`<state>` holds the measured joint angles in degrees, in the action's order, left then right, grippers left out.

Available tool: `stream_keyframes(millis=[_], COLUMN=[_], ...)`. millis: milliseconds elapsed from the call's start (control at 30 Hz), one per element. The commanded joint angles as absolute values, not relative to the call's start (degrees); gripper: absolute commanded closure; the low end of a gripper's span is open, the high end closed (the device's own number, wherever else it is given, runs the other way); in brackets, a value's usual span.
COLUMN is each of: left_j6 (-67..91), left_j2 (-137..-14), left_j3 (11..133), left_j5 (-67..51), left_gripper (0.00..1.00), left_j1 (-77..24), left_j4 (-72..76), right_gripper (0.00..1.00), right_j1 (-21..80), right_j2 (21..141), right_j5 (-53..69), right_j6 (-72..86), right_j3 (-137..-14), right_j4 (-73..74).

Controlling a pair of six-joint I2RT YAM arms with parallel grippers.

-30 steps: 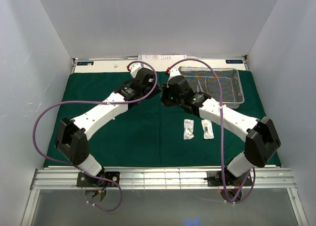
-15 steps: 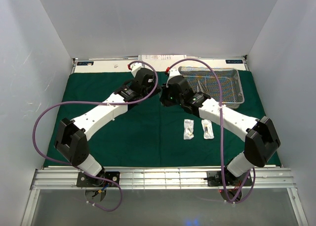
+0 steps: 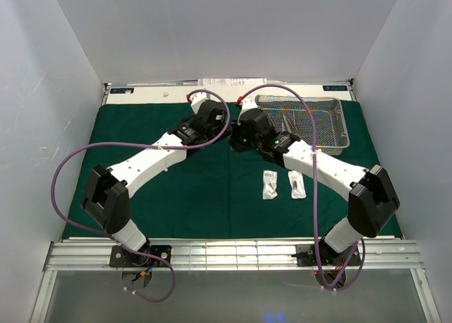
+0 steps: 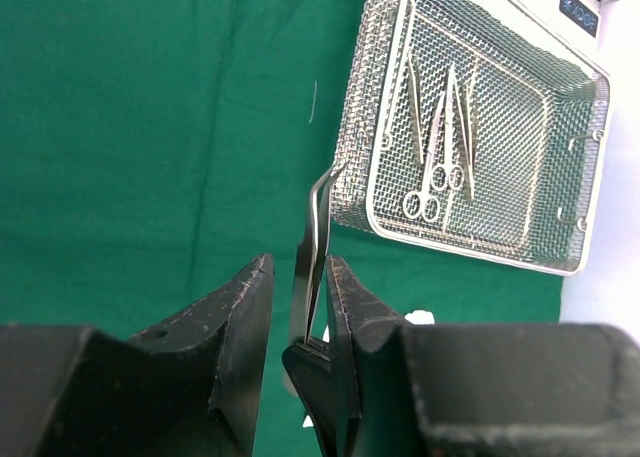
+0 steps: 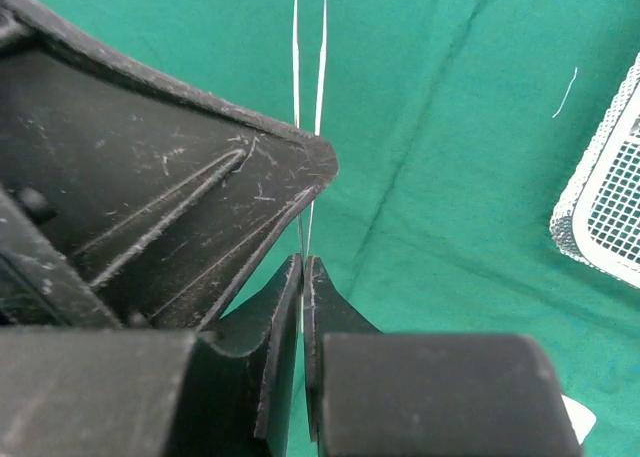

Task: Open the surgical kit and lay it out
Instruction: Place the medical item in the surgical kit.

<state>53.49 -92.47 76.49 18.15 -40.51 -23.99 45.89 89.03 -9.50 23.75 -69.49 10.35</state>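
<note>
Handover of an instrument in mid-air above the dark green cloth drape (image 4: 120, 127). The right gripper (image 5: 302, 269) is pinching the slim silver metal forceps (image 4: 318, 212) with its jaws fully together, and the two thin blades are running away from it over the cloth. The left gripper (image 4: 300, 267) is standing partly open. Its jaws are flanking the forceps on either side with a narrow gap showing, so it appears to have hold of nothing yet.

The rectangular silver wire-mesh tray (image 3: 344, 128) is sitting on the far right part of the drape, just beside both grippers. Ring-handled metal scissors (image 4: 440, 152) are lying inside it. Two small clear packets (image 3: 270, 184) are lying side by side on the cloth, nearer the arm bases.

Judged step: passing the forceps from right to left for laying out.

- **Closing the grip:** the left jaws should be closing squarely across the blades, not on one edge, because so thin and springy a piece is likely to pivot or slide under a skewed grip.
- **Releasing:** the right jaws should be letting go only once the left grip looks firm. Both wrists should be held steady so the blades are not bent between the two grips.
- **Placing:** a bare patch of cloth, apart from the packets and the tray, would suit the placement.
</note>
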Motion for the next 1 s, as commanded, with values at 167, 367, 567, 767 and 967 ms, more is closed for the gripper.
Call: stream_keyframes(millis=[167,367,567,767,967], left_j6=[50.45,50.27,49.22,48.95,49.48], left_j2=[-92.99,-93.69,-93.34,-93.34,-93.78], left_j3=[77.87,77.96,77.17,76.38,75.94], left_j5=[21.00,20.39,20.13,20.13,20.30], left_gripper=[0.67,0.86,1.00,1.00,1.00], left_j1=[-42.01,-42.01,-42.10,-41.92,-41.75], left_j4=[-23.47,-23.47,-22.06,-21.10,-20.57], right_gripper=[0.92,0.92,0.92,0.91,0.89], right_j1=[46.32,46.85,46.93,46.93,46.93], right_j2=[89.47,89.65,89.30,89.47,90.18], right_j5=[-10.90,-11.78,-11.43,-11.51,-10.90], right_j6=[22.06,20.74,20.74,20.92,21.00], right_j3=[-69.35,-68.91,-68.03,-67.59,-67.59], right_j4=[7.38,6.86,6.15,5.80,5.71])
